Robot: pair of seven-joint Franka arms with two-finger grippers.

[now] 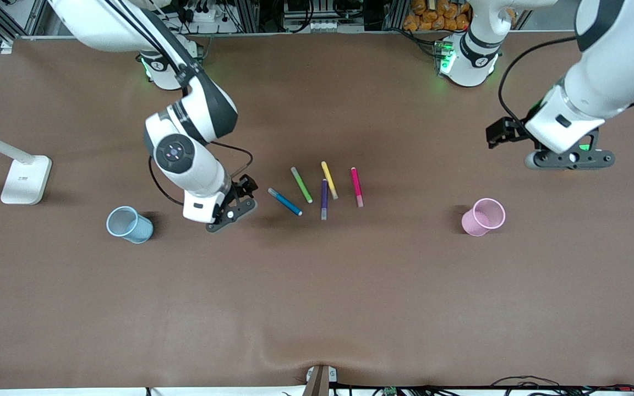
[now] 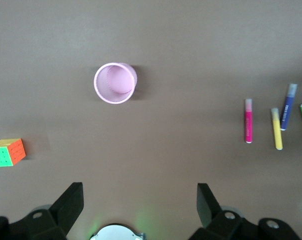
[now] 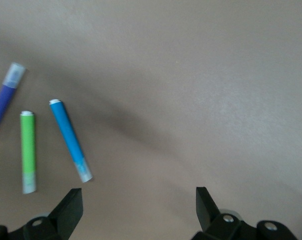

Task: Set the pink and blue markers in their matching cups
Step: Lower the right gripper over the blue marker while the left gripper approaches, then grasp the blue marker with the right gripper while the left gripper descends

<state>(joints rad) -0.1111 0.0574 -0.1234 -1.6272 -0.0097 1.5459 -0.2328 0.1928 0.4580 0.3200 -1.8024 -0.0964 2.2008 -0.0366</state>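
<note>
Brown table [image 1: 317, 308]; white lamp base [image 1: 26, 180] toward right arm's end.

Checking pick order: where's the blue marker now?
In the front view the blue marker lies flat on the table, between the open right gripper and the green marker.

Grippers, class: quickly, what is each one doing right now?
Left gripper: open, holding nothing, above the table near the pink cup.
Right gripper: open, holding nothing, beside the blue marker.
</note>
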